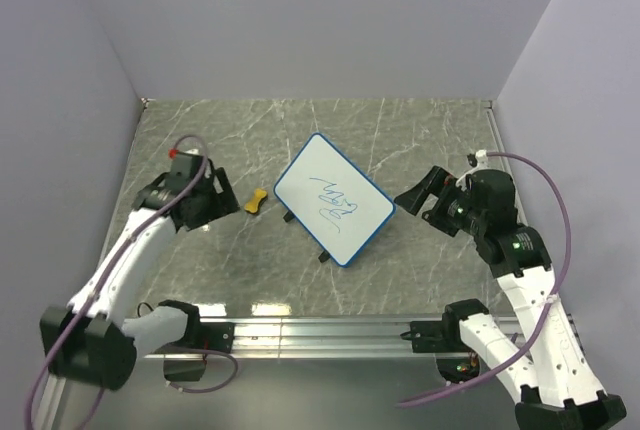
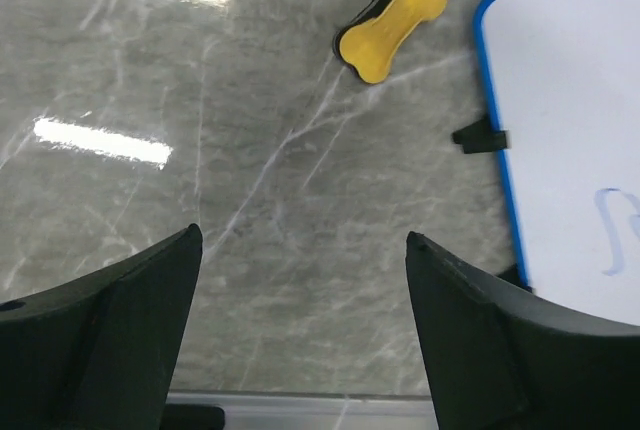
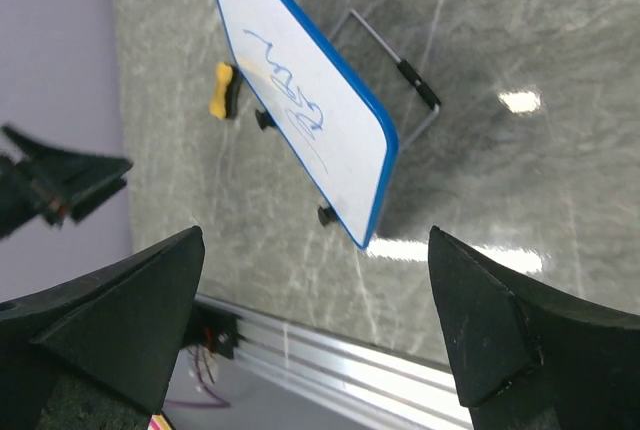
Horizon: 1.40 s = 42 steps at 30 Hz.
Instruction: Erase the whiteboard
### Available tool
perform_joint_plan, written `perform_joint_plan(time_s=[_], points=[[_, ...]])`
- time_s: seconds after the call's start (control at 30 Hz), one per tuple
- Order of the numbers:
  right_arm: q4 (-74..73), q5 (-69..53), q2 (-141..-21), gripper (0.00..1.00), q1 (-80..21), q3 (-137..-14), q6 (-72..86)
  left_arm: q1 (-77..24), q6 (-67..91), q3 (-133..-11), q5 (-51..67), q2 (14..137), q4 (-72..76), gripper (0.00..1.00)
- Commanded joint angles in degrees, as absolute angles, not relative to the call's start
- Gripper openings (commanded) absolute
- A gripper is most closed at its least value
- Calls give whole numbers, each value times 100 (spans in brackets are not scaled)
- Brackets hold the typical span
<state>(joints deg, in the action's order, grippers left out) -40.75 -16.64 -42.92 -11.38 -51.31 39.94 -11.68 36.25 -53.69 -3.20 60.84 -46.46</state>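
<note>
The whiteboard [image 1: 333, 198] stands in the middle of the marble table, white with a blue rim and a blue scribble on it. It also shows in the left wrist view as the whiteboard [image 2: 570, 120] and in the right wrist view as the whiteboard [image 3: 300, 100], propped tilted on a wire stand [image 3: 400, 70]. A small yellow bow-shaped eraser [image 1: 256, 201] lies just left of it. My left gripper [image 1: 227, 195] hovers open close to the eraser [image 2: 392, 22], holding nothing. My right gripper [image 1: 412, 193] is open beside the board's right edge, apart from it.
An aluminium rail [image 1: 320, 335] runs along the table's near edge, also visible as the rail [image 3: 330, 360]. Lilac walls close the table in at the left, back and right. The board rests on small black feet [image 2: 482, 137].
</note>
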Motion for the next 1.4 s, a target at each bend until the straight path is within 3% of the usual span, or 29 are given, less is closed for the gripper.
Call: perform_joint_plan(time_s=[0.0, 0.27, 0.53, 0.8, 0.97, 1.1, 1.27, 1.37], points=[[-4974, -1723, -4220, 100, -1160, -5668, 3472, -1598, 3279, -5379, -622, 6915, -4061, 87], [-5519, -1670, -3560, 100, -1160, -5354, 3427, -1907, 2576, -5756, -484, 8313, -2787, 87], [-5801, -1372, -3094, 99, -1160, -5080, 3604, -1907, 1723, -6608, -448, 9649, -2646, 86], [-5941, -1037, -2953, 99, -1151, -5063, 3796, -1907, 1740, -6768, -519, 10151, -2575, 81], [-5941, -1011, -2813, 99, -1151, -4887, 3902, -1907, 1784, -6724, -431, 10274, -2514, 73], [-6020, -958, -2760, 98, -1151, -4869, 3876, -1907, 1819, -6715, -474, 10301, -2513, 58], [-6056, -975, -2698, 98, -1160, -4843, 3806, -1907, 1846, -6741, -563, 10292, -2505, 52], [-5916, -1159, -2690, 98, -1160, -4843, 3753, -1907, 1854, -6785, -562, 10336, -2531, 38]])
